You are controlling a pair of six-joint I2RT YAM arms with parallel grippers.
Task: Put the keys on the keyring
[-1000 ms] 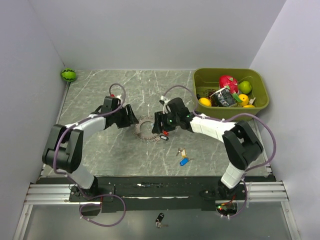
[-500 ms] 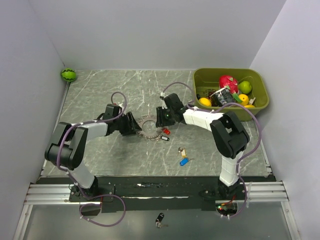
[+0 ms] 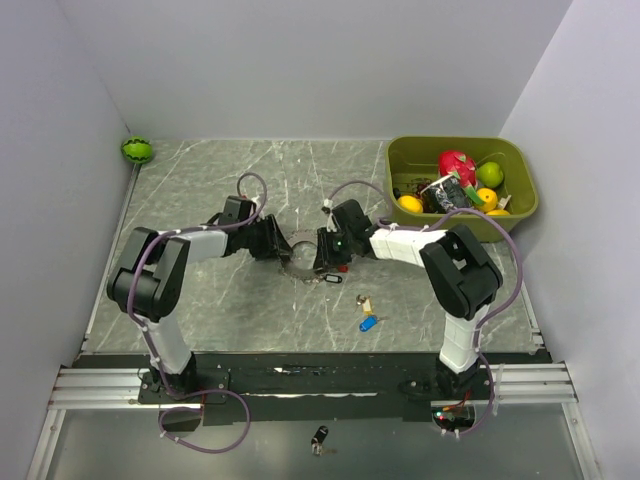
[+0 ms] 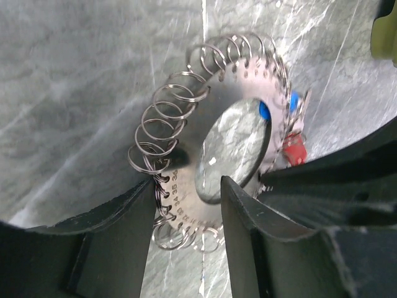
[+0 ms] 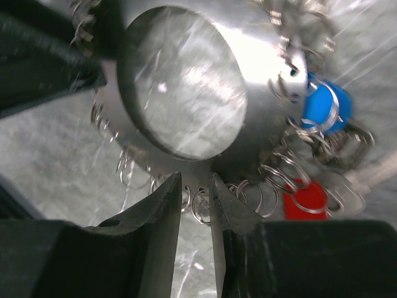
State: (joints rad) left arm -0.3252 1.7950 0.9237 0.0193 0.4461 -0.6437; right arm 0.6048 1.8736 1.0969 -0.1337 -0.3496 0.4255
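The keyring (image 3: 296, 262) is a flat grey metal ring lined with small split rings, lying mid-table between both grippers. In the left wrist view it (image 4: 186, 186) is tilted, and my left gripper (image 4: 186, 205) straddles its band, one finger outside and one over the central hole. My right gripper (image 5: 195, 186) is nearly closed on the ring's opposite rim (image 5: 205, 158) among the split rings. A red-headed key (image 5: 307, 198) and a blue-headed key (image 5: 325, 105) hang at the ring's edge. A brass key (image 3: 362, 302) and a blue key (image 3: 368, 322) lie loose in front.
A small black fob (image 3: 333, 278) lies just in front of the right gripper (image 3: 325, 250). A green bin (image 3: 520, 205) of toy fruit stands at the back right. A green ball (image 3: 137, 150) sits in the back left corner. Another fob (image 3: 319, 437) lies below the table edge.
Both grippers have closed in on the keyring from either side. The left gripper moved right to the ring's band, and the right arm folded in. The ring shifted slightly.
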